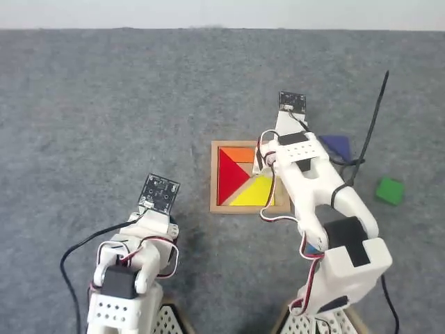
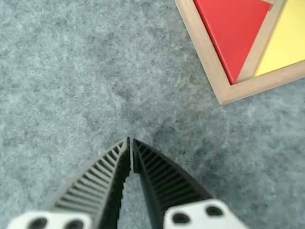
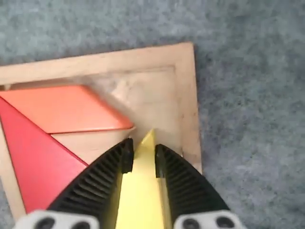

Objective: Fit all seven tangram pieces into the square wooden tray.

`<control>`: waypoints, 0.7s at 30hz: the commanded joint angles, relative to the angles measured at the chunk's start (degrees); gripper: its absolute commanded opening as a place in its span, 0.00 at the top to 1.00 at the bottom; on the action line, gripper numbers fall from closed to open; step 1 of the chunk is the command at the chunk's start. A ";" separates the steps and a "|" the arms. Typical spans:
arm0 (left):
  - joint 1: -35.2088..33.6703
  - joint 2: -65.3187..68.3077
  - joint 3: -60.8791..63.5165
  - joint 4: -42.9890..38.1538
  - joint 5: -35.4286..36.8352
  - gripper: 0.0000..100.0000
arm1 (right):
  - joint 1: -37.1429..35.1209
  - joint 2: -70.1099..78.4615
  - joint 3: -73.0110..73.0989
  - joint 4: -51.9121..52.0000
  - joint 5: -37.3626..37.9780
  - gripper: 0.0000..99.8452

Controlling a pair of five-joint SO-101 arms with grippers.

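Yellow triangle (image 3: 140, 191) is pinched in the right gripper (image 3: 143, 145), jaws pressed onto its two sides. Its sharp tip pokes out just past the fingertips. The tip points far, toward the far-right corner of the tray (image 1: 214, 181). The piece's long axis runs in line with the gripper. Cannot tell whether it lies flat or is lifted.

Just left of the tip is the orange piece (image 3: 66, 109), flat along the tray's far wall. Nearer and farther left, the red triangle (image 3: 33, 167) lies against the left wall. A strip of bare wood shows between red and yellow. More bare wood lies ahead of the tip, in the far-right corner between the orange piece and the right wall.

Tray sits mid-table on grey felt (image 1: 104, 90), with the right arm stretched over its right half.

Right of the tray, beyond the arm, a blue piece (image 1: 338, 145) lies on the felt near the far-right corner. A green piece (image 1: 389, 190) lies farther right and nearer, well apart from the tray.

Left gripper (image 2: 131, 142) has its jaws pressed together on nothing. It hangs over bare felt just off the tray's near-left corner.

Judgement:
- Step in hand is seating the yellow triangle, probably snug against red along that bare strip.
- With three pieces at the tray, the task looks under halfway.
- All three loose pieces in view lie on the right arm's side, so that arm is nearer. The left would have to cross the tray.
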 commanded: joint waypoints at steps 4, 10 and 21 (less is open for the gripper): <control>-0.26 -1.23 -0.66 0.26 0.26 0.99 | -0.92 -8.92 -0.35 0.22 1.67 0.99; -0.26 -1.23 -0.66 0.26 0.26 0.99 | -7.69 -9.98 0.09 0.22 5.01 0.99; -0.26 -1.23 -0.66 0.26 0.26 0.99 | -14.11 -9.89 -2.29 -1.36 11.52 0.99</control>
